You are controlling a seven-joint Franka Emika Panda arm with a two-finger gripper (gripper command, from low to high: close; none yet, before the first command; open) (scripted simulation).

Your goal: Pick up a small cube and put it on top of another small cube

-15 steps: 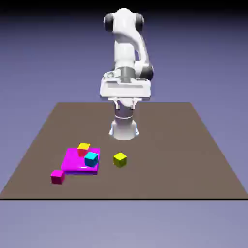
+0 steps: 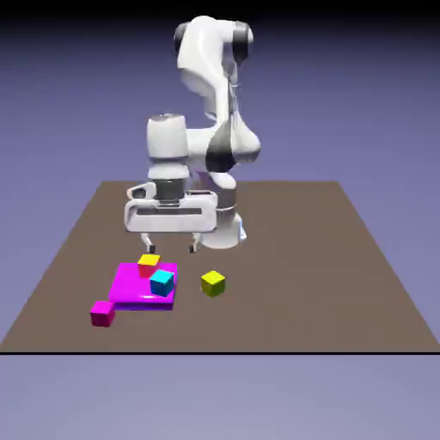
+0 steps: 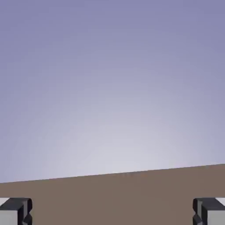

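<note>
Gripper (image 2: 172, 249), 1x, jaws apart, nothing held; small magenta cube (image 2: 102, 314), 1x, nearer camera, toward ext. view's L and below fingertips, in front of slab (image 2: 129, 287).

From my remote seat, I see a plain blue-violet backdrop (image 2: 344, 103), darkening to black along the top of the exterior view. In front lies a flat, dark brown tabletop (image 2: 301, 275) with a thin black front edge. My hand view shows pale light glowing on the backdrop, brightest just above the table's slightly slanting edge.
</note>
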